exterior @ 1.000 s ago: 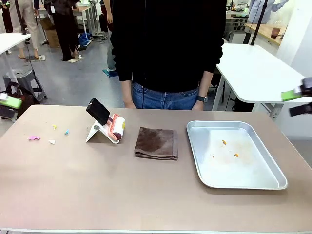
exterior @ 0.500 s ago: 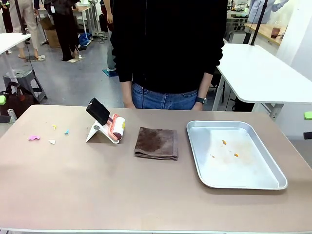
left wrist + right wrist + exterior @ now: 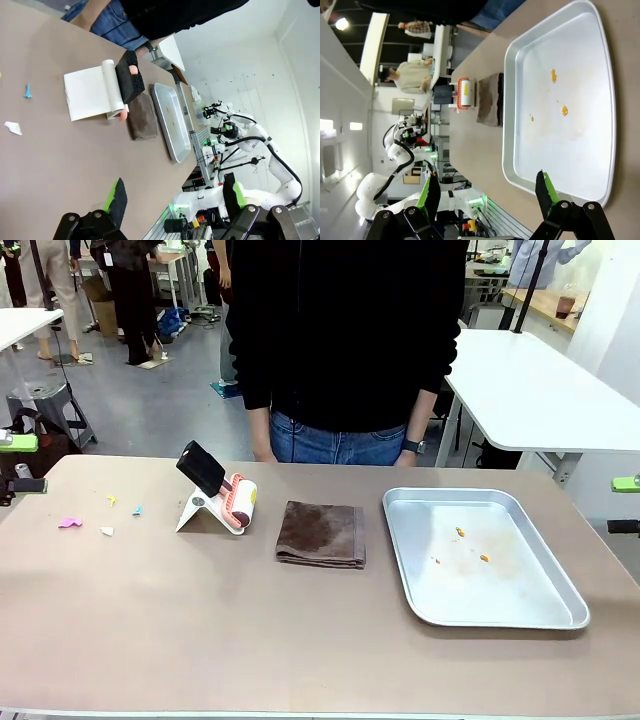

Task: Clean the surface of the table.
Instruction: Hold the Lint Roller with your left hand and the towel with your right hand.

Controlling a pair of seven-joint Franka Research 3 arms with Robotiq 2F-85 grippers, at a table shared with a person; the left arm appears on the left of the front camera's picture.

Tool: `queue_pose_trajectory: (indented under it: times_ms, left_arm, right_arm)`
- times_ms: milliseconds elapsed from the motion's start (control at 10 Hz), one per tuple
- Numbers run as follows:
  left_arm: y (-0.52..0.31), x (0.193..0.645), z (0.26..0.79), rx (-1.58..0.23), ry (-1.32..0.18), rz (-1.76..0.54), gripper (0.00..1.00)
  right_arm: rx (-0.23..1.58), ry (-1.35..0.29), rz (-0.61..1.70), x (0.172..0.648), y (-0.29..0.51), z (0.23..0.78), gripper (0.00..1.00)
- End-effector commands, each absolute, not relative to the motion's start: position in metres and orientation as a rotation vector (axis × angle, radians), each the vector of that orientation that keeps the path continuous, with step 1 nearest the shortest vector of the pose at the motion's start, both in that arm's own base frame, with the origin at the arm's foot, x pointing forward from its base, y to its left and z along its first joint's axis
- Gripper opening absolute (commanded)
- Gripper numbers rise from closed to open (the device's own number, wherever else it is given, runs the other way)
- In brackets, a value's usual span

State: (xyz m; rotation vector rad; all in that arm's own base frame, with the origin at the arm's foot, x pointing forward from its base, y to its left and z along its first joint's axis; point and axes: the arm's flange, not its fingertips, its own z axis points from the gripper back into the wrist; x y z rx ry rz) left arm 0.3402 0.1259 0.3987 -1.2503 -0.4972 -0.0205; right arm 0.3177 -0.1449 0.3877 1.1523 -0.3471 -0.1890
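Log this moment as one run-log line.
left tool: open, off tan-brown table's left edge | right tool: open, off right edge | folded brown cloth: untouched | small coloured scraps: on table

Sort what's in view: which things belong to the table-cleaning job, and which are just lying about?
Job: table; paper scraps on its left part; lint roller; folded brown cloth.
Lying about: metal tray with orange crumbs, possibly a bin for scraps; white table behind; metal stool on the floor.

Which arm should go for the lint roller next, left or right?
Probably left. The left pincer, open, sits at the table's left edge, nearer the lint roller and paper scraps; the right pincer, also open, is beyond the tray.
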Motion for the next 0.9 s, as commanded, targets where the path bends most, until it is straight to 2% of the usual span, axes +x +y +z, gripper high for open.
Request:
queue_pose_trajectory:
  times_ms: [0, 500, 600, 800]
  left_arm:
    - [0.130, 0.334, 0.397, -1.286, -0.504, -0.026, 1.00]
    - [0.131, 0.335, 0.398, -1.276, -0.495, -0.012, 1.00]
    - [0.135, 0.337, 0.403, -1.240, -0.464, -0.033, 1.00]
    - [0.131, 0.344, 0.421, -1.194, -0.394, -0.092, 1.00]
  right_arm:
    - [1.165, -0.344, -0.171, 0.312, -0.142, 0.391, 1.00]
    - [1.151, -0.324, -0.183, 0.313, -0.143, 0.390, 1.00]
    - [1.104, -0.357, -0.180, 0.311, -0.131, 0.396, 1.00]
    - [0.888, -0.375, -0.279, 0.308, -0.090, 0.419, 1.00]
